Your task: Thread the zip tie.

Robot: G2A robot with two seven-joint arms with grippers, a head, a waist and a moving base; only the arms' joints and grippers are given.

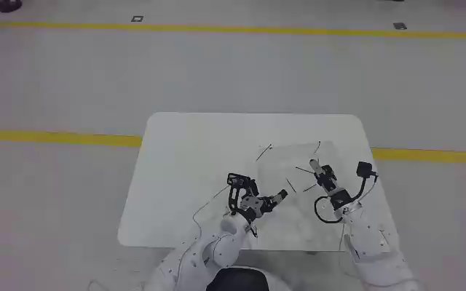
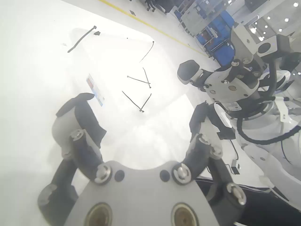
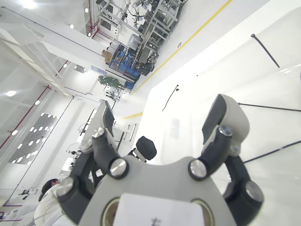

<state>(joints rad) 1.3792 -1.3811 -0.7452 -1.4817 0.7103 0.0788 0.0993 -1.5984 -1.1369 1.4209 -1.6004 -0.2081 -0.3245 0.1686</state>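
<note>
On the white, round-cornered surface (image 1: 182, 182), ahead of and between both arms, lie six zip ties (image 2: 138, 80), counted from the left wrist view. All are flat and none is held. Two cross each other. A V pair (image 2: 131, 101) meets at one end. A lone tie (image 2: 147, 52) lies beyond them. A thicker-looking tie (image 2: 81, 39) lies apart, with a small dark scrap (image 2: 97, 33) just beside its head. All are thin black strips, straight or slightly bowed, with small square heads. From the top view the ties are faint and hard to count. The left gripper (image 2: 141, 103) is empty, jaws wide apart, pads dark. The right gripper (image 3: 162, 105) is empty, jaws also apart, pads ribbed. Two ties run off the right wrist view's edge.
</note>
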